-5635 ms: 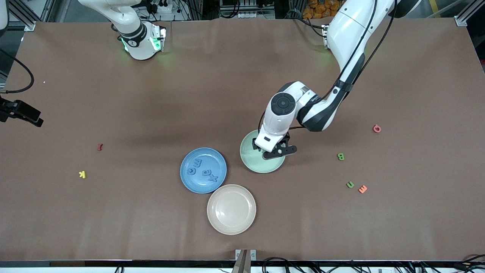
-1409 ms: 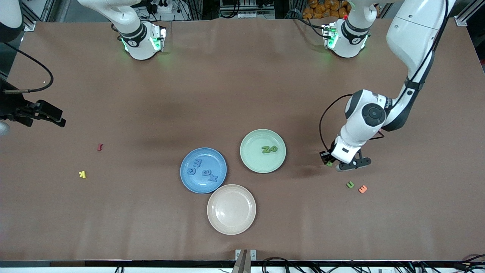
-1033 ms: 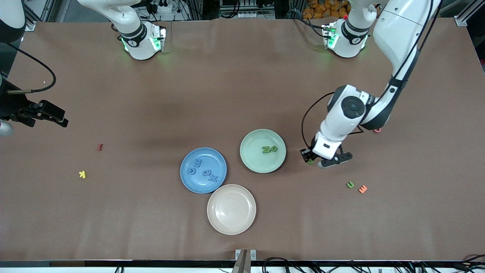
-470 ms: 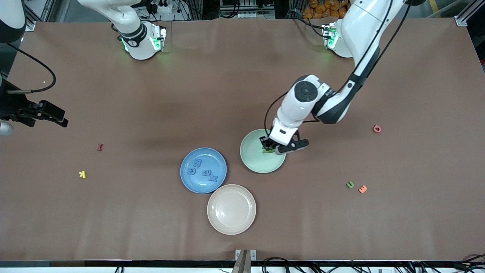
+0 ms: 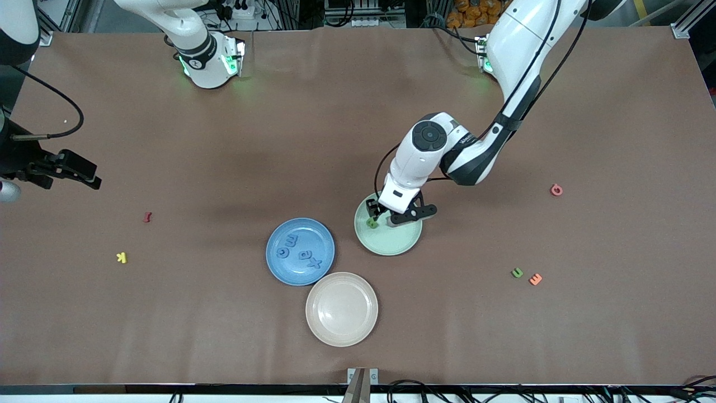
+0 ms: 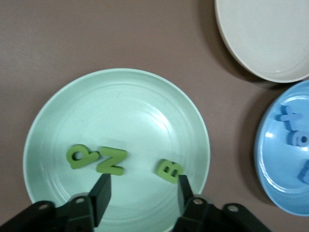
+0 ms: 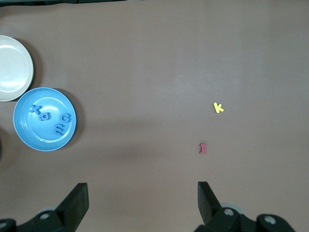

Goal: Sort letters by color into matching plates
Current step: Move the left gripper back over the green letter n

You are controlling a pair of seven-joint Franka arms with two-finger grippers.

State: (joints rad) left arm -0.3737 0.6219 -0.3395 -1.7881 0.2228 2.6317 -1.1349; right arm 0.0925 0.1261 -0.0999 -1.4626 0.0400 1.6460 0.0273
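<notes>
My left gripper (image 5: 391,215) hangs open just over the pale green plate (image 5: 391,246). In the left wrist view the gripper (image 6: 143,186) holds nothing. A green B (image 6: 169,170) lies loose in the green plate (image 6: 130,106), close to one fingertip (image 6: 183,186). Two more green letters (image 6: 99,158) lie beside it. The B (image 5: 371,223) shows at the plate's edge toward the blue plate (image 5: 313,232), which holds several blue letters (image 5: 302,253). One green letter (image 5: 517,272) lies on the table toward the left arm's end. My right gripper (image 7: 141,198) waits open, high over the right arm's end.
A beige plate (image 5: 342,309) touches the blue plate, nearer the front camera. An orange E (image 5: 535,279) lies beside the loose green letter, and a pink letter (image 5: 556,190) lies farther back. A red I (image 5: 147,216) and a yellow K (image 5: 121,257) lie toward the right arm's end.
My left gripper carried the green B from the table at the left arm's end to over the green plate and opened. The B now lies in the plate. The right arm moved a little.
</notes>
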